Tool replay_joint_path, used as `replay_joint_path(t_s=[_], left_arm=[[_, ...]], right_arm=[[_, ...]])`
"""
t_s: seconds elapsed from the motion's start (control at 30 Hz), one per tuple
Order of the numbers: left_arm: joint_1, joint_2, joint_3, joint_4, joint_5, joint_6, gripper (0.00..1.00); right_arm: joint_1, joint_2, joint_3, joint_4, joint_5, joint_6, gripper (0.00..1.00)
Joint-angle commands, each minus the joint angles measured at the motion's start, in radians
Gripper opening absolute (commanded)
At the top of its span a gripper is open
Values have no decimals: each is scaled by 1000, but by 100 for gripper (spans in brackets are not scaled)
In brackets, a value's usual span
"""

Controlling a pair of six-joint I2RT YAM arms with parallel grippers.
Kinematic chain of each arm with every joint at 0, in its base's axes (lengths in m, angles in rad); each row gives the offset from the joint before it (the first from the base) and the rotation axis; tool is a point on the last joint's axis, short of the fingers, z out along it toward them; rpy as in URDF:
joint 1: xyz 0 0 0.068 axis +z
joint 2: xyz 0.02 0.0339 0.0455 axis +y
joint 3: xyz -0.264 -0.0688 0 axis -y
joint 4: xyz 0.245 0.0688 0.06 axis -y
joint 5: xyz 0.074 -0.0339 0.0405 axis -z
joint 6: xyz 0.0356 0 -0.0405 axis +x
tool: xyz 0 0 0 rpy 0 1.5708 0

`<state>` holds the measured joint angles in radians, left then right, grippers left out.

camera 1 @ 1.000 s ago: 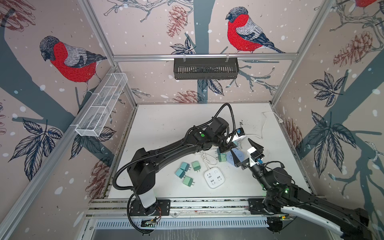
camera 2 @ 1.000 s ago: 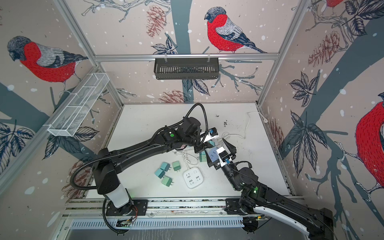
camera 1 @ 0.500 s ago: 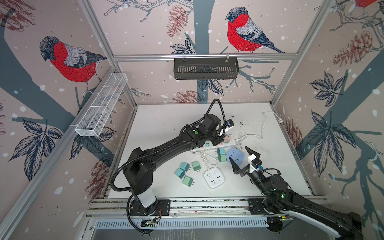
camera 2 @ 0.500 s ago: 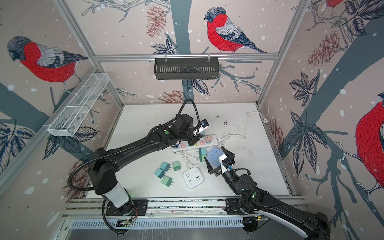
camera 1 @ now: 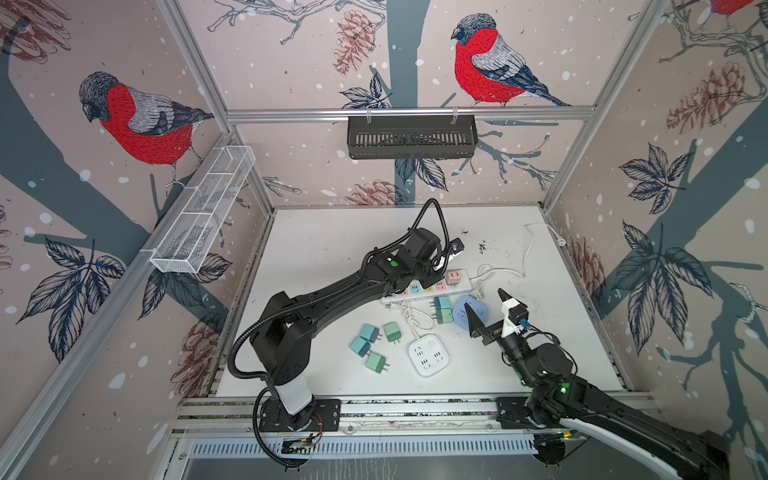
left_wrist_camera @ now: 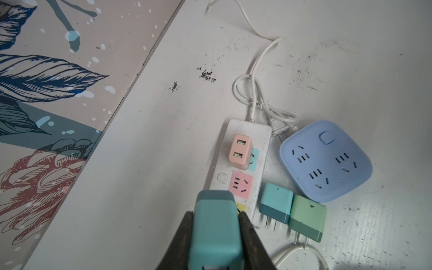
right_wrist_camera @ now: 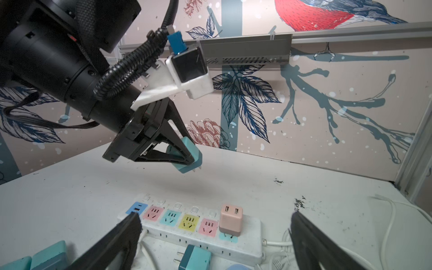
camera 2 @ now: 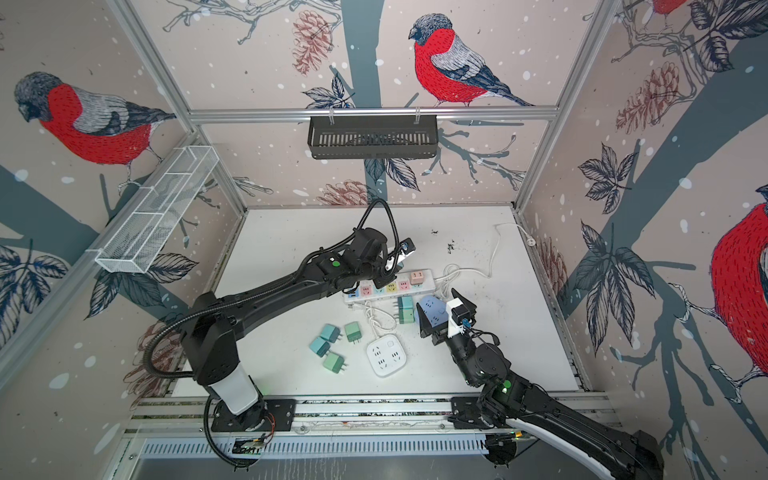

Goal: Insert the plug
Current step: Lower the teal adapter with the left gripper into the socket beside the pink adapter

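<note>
Left tool clamped on teal plug, prongs pointing down. Plug held in air over far edge of power strip, clear of its sockets. Strip lies left to right mid-surface; pink adapter seated at its right end. Right tool wide apart, holding nothing, hovering on near side of strip over blue socket block. Two loose plugs touching each other, left of blue block. Four more plugs near left, beside white socket block.
</note>
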<state>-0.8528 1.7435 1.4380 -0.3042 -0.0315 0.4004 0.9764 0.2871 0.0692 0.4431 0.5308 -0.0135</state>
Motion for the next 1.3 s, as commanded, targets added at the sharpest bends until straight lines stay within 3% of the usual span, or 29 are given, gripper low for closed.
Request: replay_joint_path(t_s=[0.0,0.13,0.23,0.47,0.7,0.87,1.27], left_arm=[[1,39,33,-5,-93,46,0],[10,123,93,-46,-5,106,0],[17,212,207,-99,-7,89,0],[38,290,316,-244,143,123,0],[35,283,309,-275,129,173,0],[28,391,434,-399,79,184,0],[28,450,501,-476,127,193,0]], right_arm=[[-51,0,12,-14,-9,97,100],[-132,5,7,-22,-86,151,100],[-167,20,2,-12,-124,166,100],[-183,29,27,-52,-125,173,100],[-186,34,24,-39,-146,170,100],[-186,34,23,-38,-145,168,100],[-188,42,24,-36,-153,171,100]])
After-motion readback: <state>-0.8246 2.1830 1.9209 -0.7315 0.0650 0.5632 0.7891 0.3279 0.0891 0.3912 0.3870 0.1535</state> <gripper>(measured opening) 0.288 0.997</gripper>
